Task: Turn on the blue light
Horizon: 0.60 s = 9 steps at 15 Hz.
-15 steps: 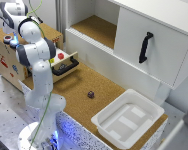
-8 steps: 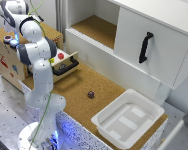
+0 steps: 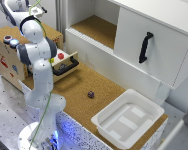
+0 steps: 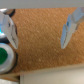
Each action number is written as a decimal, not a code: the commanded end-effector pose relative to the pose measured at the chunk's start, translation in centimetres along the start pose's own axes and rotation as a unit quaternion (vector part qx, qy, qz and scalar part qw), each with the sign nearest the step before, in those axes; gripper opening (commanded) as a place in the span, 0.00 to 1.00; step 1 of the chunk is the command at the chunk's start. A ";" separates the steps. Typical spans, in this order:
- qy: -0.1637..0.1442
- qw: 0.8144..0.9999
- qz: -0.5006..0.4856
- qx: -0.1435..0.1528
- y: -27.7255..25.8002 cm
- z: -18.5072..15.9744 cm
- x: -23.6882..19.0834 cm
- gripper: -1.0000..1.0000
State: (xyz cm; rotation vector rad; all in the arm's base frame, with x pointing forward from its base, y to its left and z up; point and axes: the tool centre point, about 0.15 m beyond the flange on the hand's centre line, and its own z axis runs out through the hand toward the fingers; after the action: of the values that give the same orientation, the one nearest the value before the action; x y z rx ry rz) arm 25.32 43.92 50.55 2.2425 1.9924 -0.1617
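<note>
A: Where is the arm [image 3: 36, 55] sitting at this moment?

B: The white arm is rising from its base at the near corner of the cork-topped table [image 3: 79, 95] and bending back over the wooden box [image 3: 14, 55] on the exterior view's left; its upper links are covering much of the box top.

A: And the blue light?

B: The blue light [image 3: 14, 43] is showing as a small round lamp on top of the wooden box, just beside the arm's elbow; a similar round button [image 3: 7, 38] is lying next to it, farther toward the exterior view's left; the light's glow is appearing at the left edge of the wrist view.

A: What is the gripper doing?

B: The gripper [image 4: 39, 30] is hanging with its two fingers spread wide apart over bare cork, gripping nothing; a green button [image 4: 4, 56] with a dark rim is peeking in beside one finger [image 4: 10, 30].

A: Anything else on the table?

B: A white tray [image 3: 126, 117] is resting at the exterior view's right end; a small dark object [image 3: 90, 94] is lying alone on the cork between tray and box; the box's drawer [image 3: 66, 64] is standing pulled out, with a red item [image 3: 60, 56] inside; a black handle [image 3: 145, 47] is hanging on the white cabinet door [image 3: 154, 45].
</note>
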 end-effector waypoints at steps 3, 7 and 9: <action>0.036 0.998 0.047 0.034 3.0 7.1 -8.2 1.00; 0.055 0.996 0.056 0.040 3.2 11.4 -10.9 1.00; 0.066 0.995 0.060 0.041 3.5 13.4 -11.5 1.00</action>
State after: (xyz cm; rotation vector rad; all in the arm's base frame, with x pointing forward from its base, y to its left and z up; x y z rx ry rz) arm 28.82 36.46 45.51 2.3379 1.8402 -0.3849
